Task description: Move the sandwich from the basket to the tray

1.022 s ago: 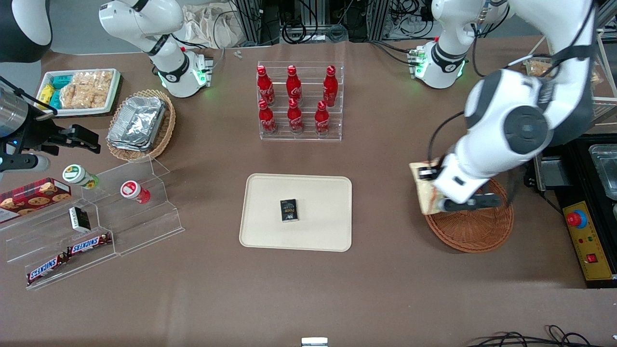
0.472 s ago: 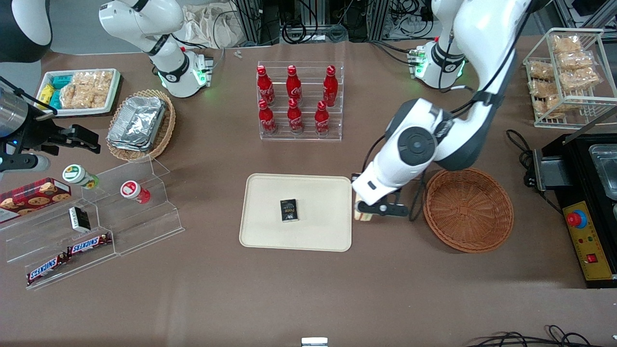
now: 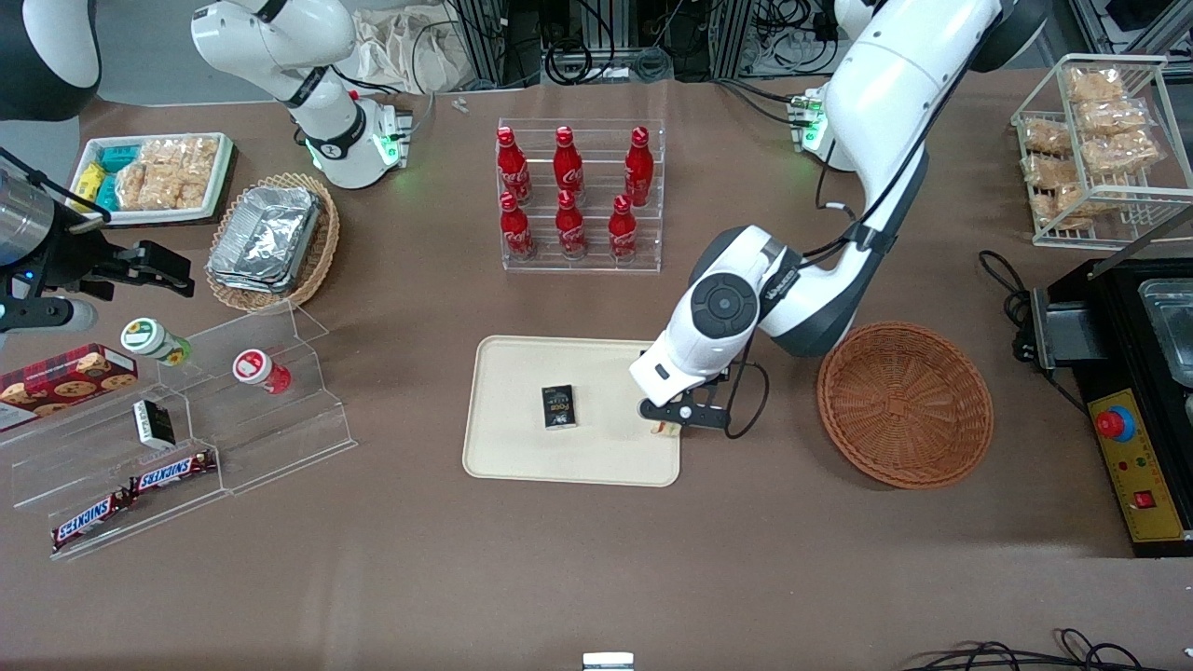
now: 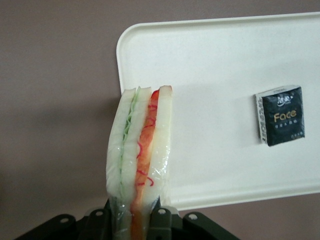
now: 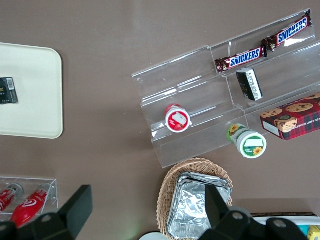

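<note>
Gripper (image 3: 673, 421) above tray (image 3: 522, 457) edge, fingers (image 4: 159, 218) clamping upright sandwich (image 4: 140, 160)

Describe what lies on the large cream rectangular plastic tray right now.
A small black packet lies flat near the middle of the cream rectangular plastic tray. The gripper holds the clear-wrapped triangular sandwich above the tray's edge nearest the empty round woven basket; the arm hides whatever lies beneath.

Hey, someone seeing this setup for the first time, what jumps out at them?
The gripper hanging over the tray's edge nearest the basket, shut on a wrapped sandwich. A small black packet lies mid-tray. Six red bottles stand in a clear rack, farther from the camera.
</note>
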`<state>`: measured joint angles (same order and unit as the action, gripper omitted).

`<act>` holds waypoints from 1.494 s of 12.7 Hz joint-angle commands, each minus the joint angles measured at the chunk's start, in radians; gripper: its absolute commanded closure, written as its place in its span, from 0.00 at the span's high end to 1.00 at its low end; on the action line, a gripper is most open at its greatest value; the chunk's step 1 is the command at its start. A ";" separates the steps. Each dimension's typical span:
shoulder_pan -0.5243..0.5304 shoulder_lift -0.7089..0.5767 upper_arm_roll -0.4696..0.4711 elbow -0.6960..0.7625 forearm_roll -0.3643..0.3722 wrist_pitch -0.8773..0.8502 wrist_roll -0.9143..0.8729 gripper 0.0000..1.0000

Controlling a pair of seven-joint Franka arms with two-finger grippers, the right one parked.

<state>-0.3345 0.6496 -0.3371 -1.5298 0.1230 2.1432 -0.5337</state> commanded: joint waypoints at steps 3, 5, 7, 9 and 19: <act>-0.037 0.082 0.009 0.046 0.026 0.047 -0.038 0.29; -0.035 0.090 0.009 0.042 0.026 0.078 -0.057 0.41; -0.035 0.090 0.010 0.040 0.027 0.078 -0.097 0.69; -0.029 0.081 0.010 0.037 0.026 0.075 -0.110 0.99; -0.018 -0.230 0.142 0.037 -0.074 -0.352 0.041 0.99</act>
<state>-0.3510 0.5105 -0.2694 -1.4659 0.1063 1.8746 -0.5900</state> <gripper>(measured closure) 0.009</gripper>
